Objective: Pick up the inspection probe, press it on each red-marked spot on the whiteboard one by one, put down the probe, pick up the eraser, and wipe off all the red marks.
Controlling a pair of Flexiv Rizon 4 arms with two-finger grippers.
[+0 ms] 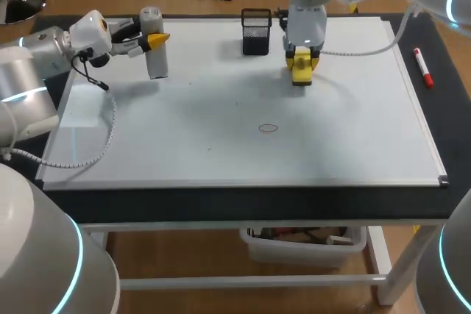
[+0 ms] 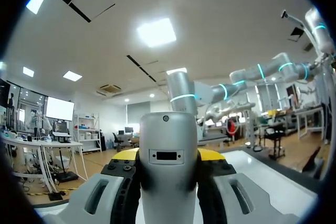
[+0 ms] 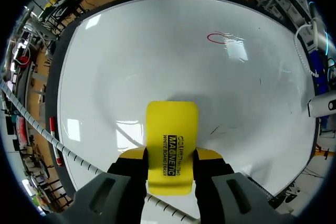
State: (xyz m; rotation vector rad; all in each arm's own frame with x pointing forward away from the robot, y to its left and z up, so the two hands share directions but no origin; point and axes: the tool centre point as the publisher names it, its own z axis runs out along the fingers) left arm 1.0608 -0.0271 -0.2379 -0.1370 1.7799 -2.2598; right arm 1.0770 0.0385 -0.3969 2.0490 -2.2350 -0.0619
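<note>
Clamping the eraser in R gripper, pinched from both sides, over the whiteboard near the middle of its far edge, just beside a pen cup; can't tell if touching the surface. Holding the probe upright in L gripper, squeezed on both sides, at the far-left corner, so prob. not yet put down as the task asks. Seeing only one red mark, a thin oval approx. mid-board, well apart from both grippers. Judging R arm the nearer. From the eraser, lies toward the near edge & slightly toward the left edge; in R wrist view, ahead of the eraser, roughly along its long axis but off to one side. Prob. needs a sweep toward the near edge w/ eraser flat. Leaving a marker alone on the desk past the right edge.
</note>
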